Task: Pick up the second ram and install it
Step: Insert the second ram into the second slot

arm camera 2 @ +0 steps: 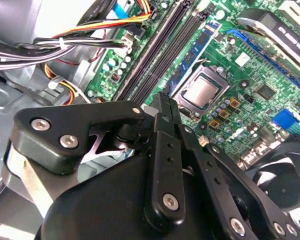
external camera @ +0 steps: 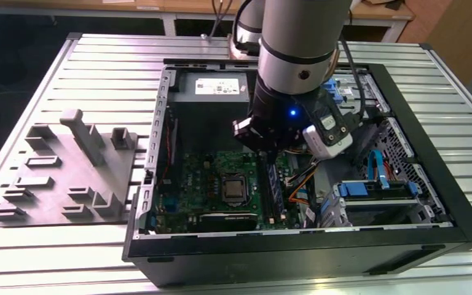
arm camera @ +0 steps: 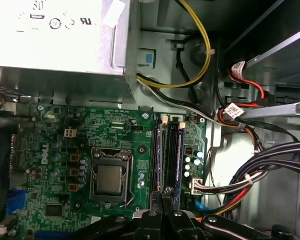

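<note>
My gripper (external camera: 262, 150) hangs inside the open computer case (external camera: 432, 166), low over the green motherboard (external camera: 191, 178). In both wrist views its black fingers meet in a narrow tip (arm camera 2: 162, 99) (arm camera: 166, 192), shut with nothing visible between them, at one end of the black memory slots (arm camera 2: 150, 60) (arm camera: 170, 155). A dark blue ram stick (external camera: 274, 190) (arm camera 2: 194, 57) (arm camera: 158, 155) stands upright in the slot nearest the processor socket, just beside the tip. I cannot tell whether this stick is the second ram.
The processor socket (external camera: 234, 187) (arm camera 2: 202, 92) (arm camera: 110, 180) lies beside the slots, and the grey power supply (external camera: 211, 88) (arm camera: 55, 35) sits beyond them. Cable bundles (arm camera 2: 90, 35) (arm camera: 250, 170) crowd the other side. A grey fixture (external camera: 64, 178) rests on the table at the exterior view's left.
</note>
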You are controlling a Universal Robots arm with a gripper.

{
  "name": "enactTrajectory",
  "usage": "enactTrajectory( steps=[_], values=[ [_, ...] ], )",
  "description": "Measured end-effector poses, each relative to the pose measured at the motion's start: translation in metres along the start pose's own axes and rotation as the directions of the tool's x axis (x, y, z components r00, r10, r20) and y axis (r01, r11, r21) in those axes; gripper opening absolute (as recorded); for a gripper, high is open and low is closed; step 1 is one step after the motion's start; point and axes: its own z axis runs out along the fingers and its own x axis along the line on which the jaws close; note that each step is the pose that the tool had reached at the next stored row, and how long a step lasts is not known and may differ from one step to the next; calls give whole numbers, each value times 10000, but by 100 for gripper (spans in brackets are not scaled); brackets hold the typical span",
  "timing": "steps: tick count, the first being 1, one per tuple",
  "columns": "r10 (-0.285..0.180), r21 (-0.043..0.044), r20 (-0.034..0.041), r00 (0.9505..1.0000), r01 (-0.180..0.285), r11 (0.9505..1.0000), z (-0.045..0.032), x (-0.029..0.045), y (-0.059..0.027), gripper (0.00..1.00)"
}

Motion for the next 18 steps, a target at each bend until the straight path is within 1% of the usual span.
enactTrajectory(
  steps=[4,8,10,15,18],
  values=[
    [37,0,2,10000,-37,10000,69,2,-2,11],
    [355,8,10,9994,-355,9994,98,3,-3,11],
    [371,6,12,9993,-371,9993,112,3,-4,11],
    [372,4,13,9993,-372,9993,199,5,-6,11],
    [372,0,13,9993,-372,9993,230,6,-7,11]
  ],
)
